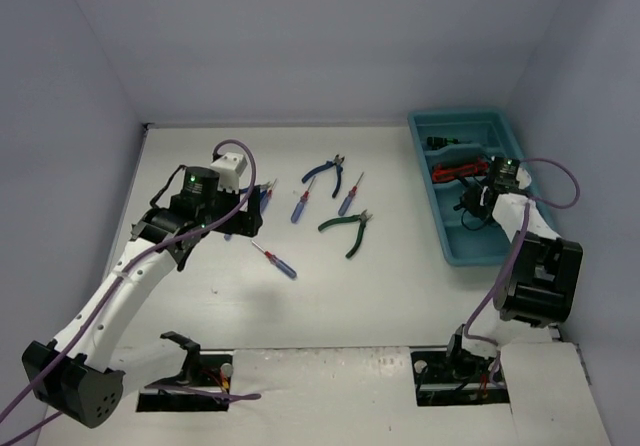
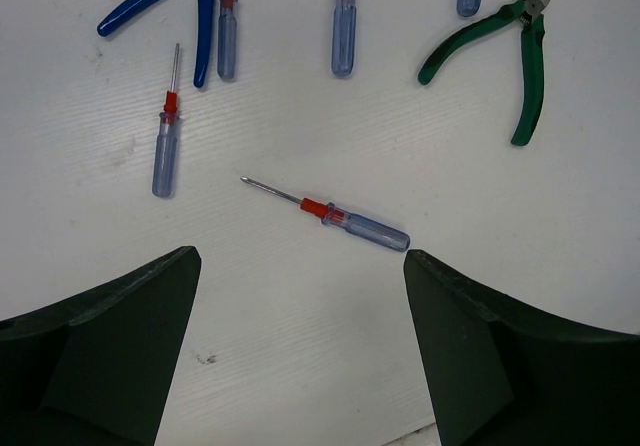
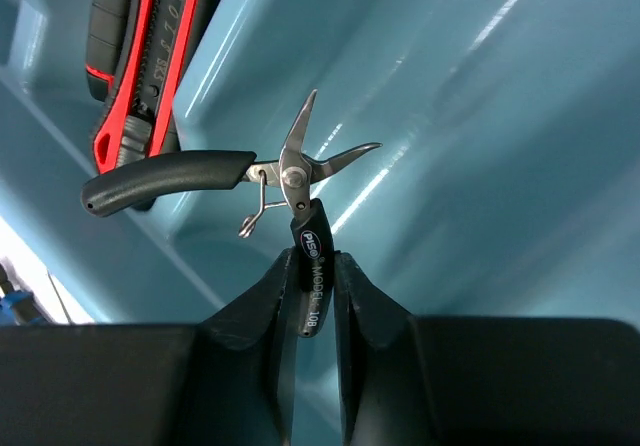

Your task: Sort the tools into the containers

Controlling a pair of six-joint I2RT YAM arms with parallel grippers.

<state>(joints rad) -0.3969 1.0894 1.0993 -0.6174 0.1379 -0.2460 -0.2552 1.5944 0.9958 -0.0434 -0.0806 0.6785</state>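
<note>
While the right jaws gripped black-handled pliers (image 3: 293,176) over the teal plastic tray (image 1: 475,246) at two o'clock, the left jaws gaped over blue-handled screwdrivers (image 2: 365,228) unsorted on the white counter (image 1: 400,296).

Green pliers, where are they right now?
In the top external view the green pliers lie on the table, a bit right of the middle, just under a blue screwdriver and left of the teal tray.

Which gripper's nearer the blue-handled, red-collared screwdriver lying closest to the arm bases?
Left. The left gripper hovers open by the screwdriver; the right gripper is far across, over the teal plastic tray, shut on black-handled pliers.
</note>
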